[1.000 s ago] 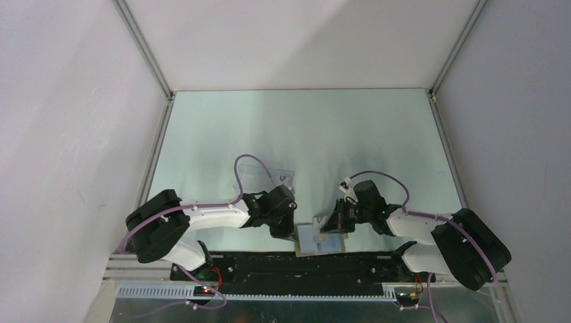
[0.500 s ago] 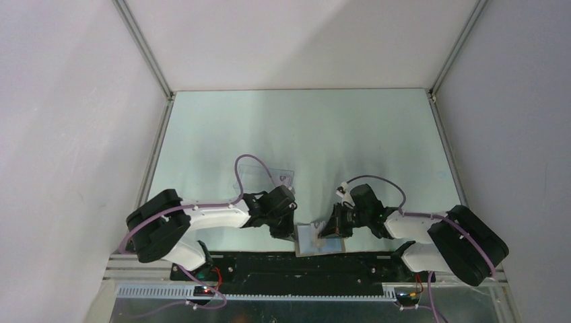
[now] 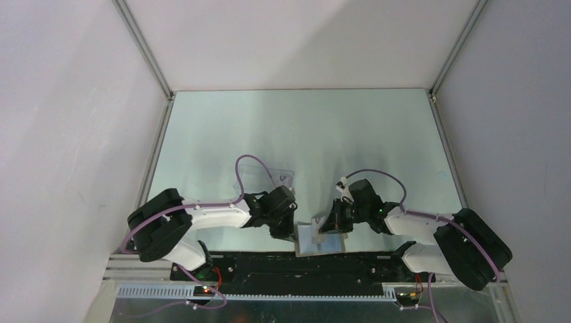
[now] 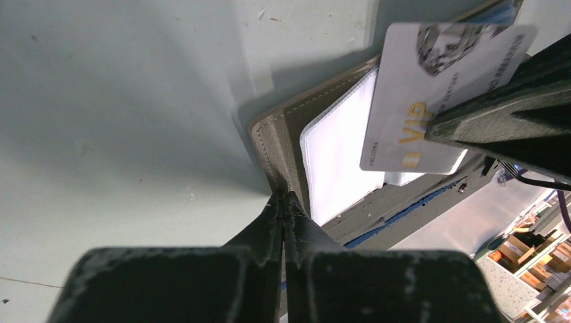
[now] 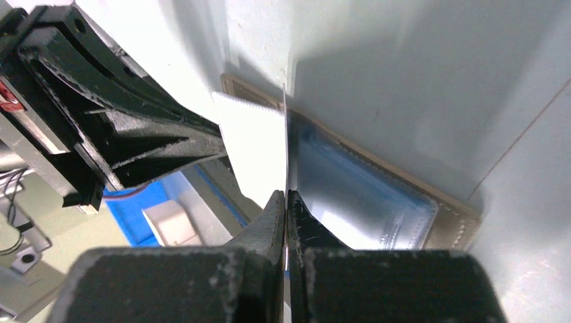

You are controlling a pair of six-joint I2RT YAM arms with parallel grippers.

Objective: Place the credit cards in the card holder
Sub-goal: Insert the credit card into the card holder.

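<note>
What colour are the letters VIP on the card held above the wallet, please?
Golden yellow, on the white card; clearest in the left wrist view.

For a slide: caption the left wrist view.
Left claw pinches the card holder edge; right claw holds a VIP card over it.

Top view looks down from behind; both close wrist views share the card holder [image 4: 269,134].
</note>
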